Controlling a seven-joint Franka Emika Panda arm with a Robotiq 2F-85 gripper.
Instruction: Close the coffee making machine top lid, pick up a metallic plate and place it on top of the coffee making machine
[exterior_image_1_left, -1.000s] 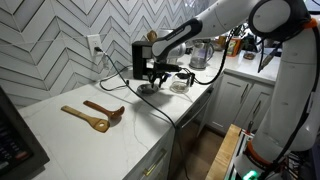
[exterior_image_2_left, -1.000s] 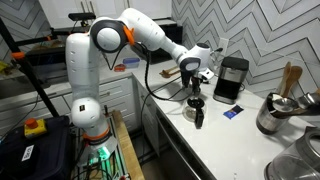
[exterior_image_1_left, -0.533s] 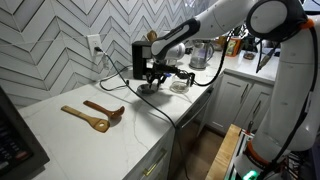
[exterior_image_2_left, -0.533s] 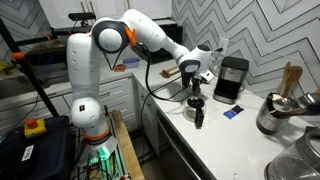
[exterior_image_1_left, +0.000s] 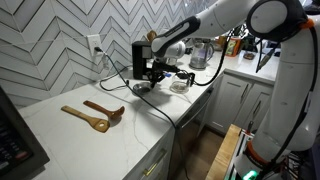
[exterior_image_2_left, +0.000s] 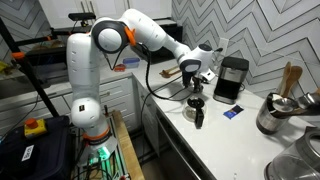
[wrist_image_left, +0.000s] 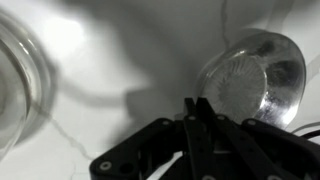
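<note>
The black coffee making machine (exterior_image_1_left: 141, 56) stands against the tiled wall and also shows in the other exterior view (exterior_image_2_left: 233, 78). Its top lid (exterior_image_2_left: 236, 62) looks flat and down. The metallic plate (exterior_image_1_left: 142, 87) lies on the white counter in front of the machine. In the wrist view the metallic plate (wrist_image_left: 250, 78) is round and shiny. My gripper (exterior_image_1_left: 155, 76) hangs just above the counter beside the plate. Its fingers (wrist_image_left: 197, 108) are closing on the plate's rim, the tips at the plate's near edge. The gripper also shows over the counter in an exterior view (exterior_image_2_left: 197, 78).
A clear glass carafe (exterior_image_1_left: 180, 84) stands by the plate, at the left edge of the wrist view (wrist_image_left: 14, 70). Two wooden spoons (exterior_image_1_left: 96, 114) lie further along the counter. A power cord (exterior_image_1_left: 160, 108) crosses the counter. A metal pot (exterior_image_2_left: 274, 113) and a small dark object (exterior_image_2_left: 197, 108) stand nearby.
The gripper has shifted only slightly beside the plate. The plate seems tipped and shifted a little.
</note>
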